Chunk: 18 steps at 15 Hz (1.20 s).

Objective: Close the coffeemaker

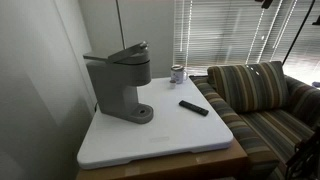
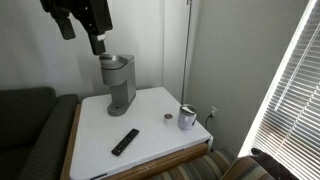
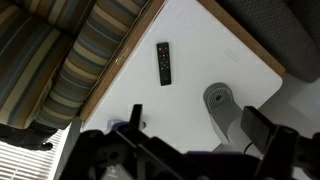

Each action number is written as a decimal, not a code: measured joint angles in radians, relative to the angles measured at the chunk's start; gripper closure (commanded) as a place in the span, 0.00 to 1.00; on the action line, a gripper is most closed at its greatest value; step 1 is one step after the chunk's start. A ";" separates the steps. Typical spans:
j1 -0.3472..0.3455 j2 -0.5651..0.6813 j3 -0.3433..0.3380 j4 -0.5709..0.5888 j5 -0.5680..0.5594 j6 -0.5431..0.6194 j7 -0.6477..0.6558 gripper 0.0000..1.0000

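The grey coffeemaker [image 1: 118, 85] stands at the back of the white table [image 1: 160, 135], and its hinged top lid [image 1: 128, 51] is tilted up, partly open. It shows in both exterior views [image 2: 118, 82]. My gripper [image 2: 84, 36] hangs high in the air, well away from the machine's head, not touching it. It is open and empty. In the wrist view the two fingers [image 3: 197, 122] are spread wide, with the coffeemaker's round drip base [image 3: 221, 99] far below between them. The gripper is mostly out of view in the exterior view that shows the sofa arm.
A black remote [image 1: 194, 107] [image 2: 125, 142] [image 3: 164, 62] lies on the table. A small metal cup [image 1: 178, 73] [image 2: 187, 118] stands near the corner. A striped sofa [image 1: 255, 100] adjoins the table. Window blinds [image 1: 235, 35] are behind.
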 measured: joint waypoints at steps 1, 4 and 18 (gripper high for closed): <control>0.000 0.000 0.000 0.000 0.000 0.000 0.000 0.00; 0.000 0.000 0.000 0.000 0.000 0.000 0.000 0.00; 0.038 0.245 0.073 0.203 0.160 0.007 -0.142 0.00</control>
